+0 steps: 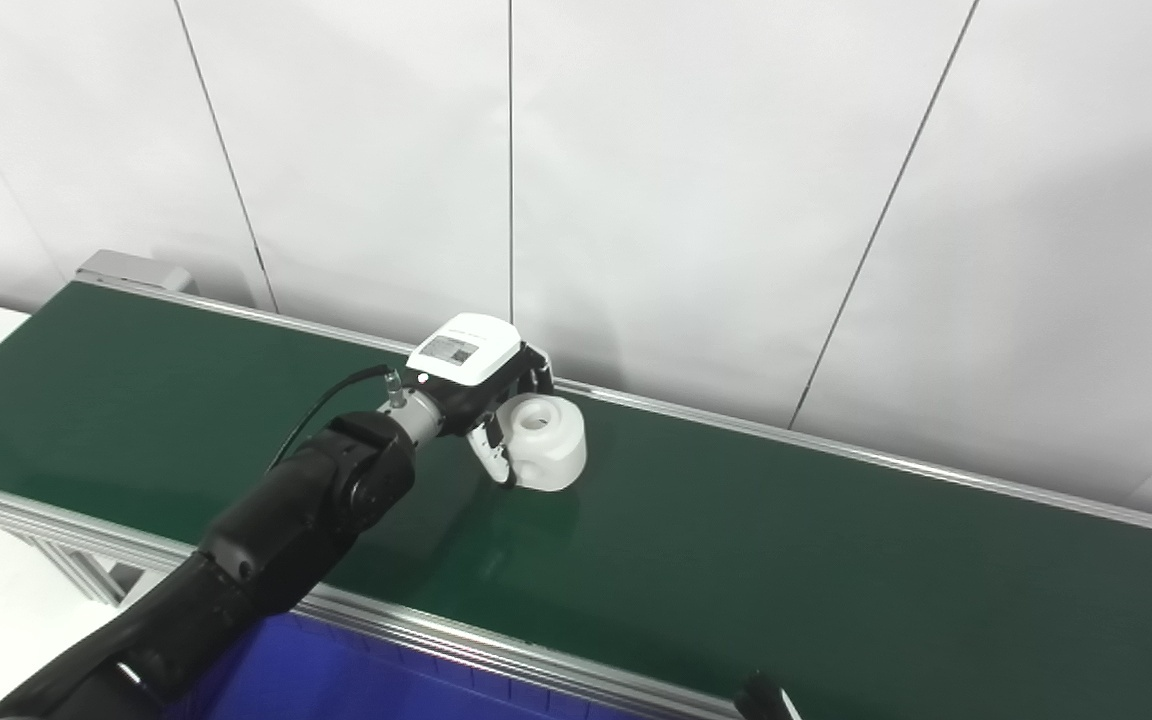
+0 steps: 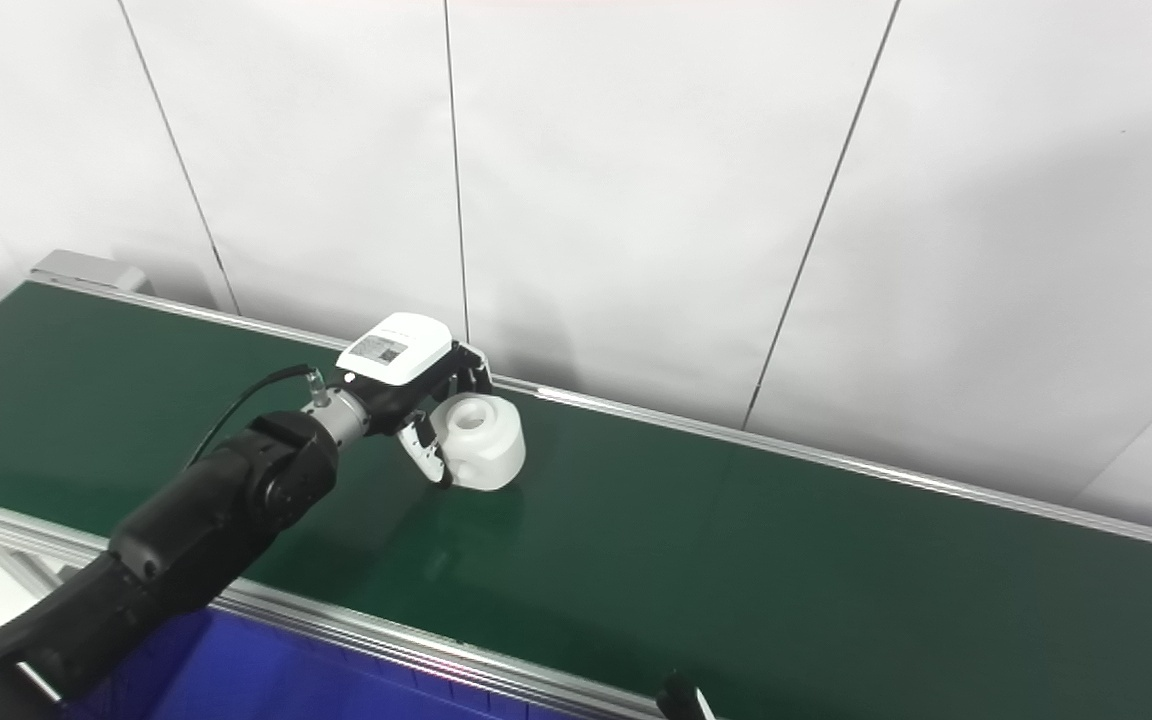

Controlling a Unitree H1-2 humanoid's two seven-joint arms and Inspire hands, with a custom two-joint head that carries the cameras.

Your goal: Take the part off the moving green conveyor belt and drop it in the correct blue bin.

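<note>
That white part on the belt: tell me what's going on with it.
The left hand is reaching across the green conveyor belt and has its fingers around the white part, which sits on the belt. Whether the grip is closed is unclear. A blue bin waits at the near edge. The right hand barely shows at the bottom.

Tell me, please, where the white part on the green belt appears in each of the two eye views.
Left eye view: the white part sits just left of picture centre, on the conveyor belt, against the fingers of the left hand.
Right eye view: the same part lies further left in the picture, again at the left hand.
Shared landmark: the belt's far metal rail, just behind the part.
</note>
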